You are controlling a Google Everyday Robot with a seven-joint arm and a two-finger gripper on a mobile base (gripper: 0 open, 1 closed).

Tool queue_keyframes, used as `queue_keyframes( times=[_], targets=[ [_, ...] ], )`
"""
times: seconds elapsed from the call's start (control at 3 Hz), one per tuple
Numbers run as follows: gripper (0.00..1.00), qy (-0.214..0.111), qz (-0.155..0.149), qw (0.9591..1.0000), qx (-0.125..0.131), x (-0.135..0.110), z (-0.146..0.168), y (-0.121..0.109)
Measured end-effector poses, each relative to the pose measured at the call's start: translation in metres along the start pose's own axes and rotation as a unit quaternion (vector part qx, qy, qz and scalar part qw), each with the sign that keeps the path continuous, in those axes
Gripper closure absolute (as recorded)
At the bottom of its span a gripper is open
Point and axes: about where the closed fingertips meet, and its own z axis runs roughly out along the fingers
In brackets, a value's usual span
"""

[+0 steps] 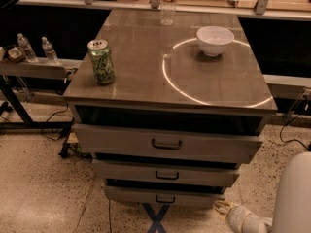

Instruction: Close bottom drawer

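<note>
The bottom drawer (136, 194) is the lowest and narrowest of three grey drawers in the metal cabinet (146, 76). It has a small dark loop handle (165, 198) and stands out a little, with a dark gap above it. My gripper (222, 208) is low at the bottom right, just off the drawer's right end and near the floor. It sits at the end of my white arm (291, 198).
The middle drawer (126, 170) and top drawer (112, 139) also stand slightly out. On the cabinet top are a green can (101, 61), a white bowl (215, 40) and a clear bottle (168, 4). A shelf with bottles (34, 64) is at the left. A blue X mark (156, 217) is on the floor.
</note>
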Motion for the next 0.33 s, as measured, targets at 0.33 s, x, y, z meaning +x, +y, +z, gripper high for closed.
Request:
queue_keyframes(
  times=[0.33],
  targets=[
    [1.00, -0.001, -0.001, 1.0000, 0.004, 0.0012, 0.0058, -0.0012]
  ],
)
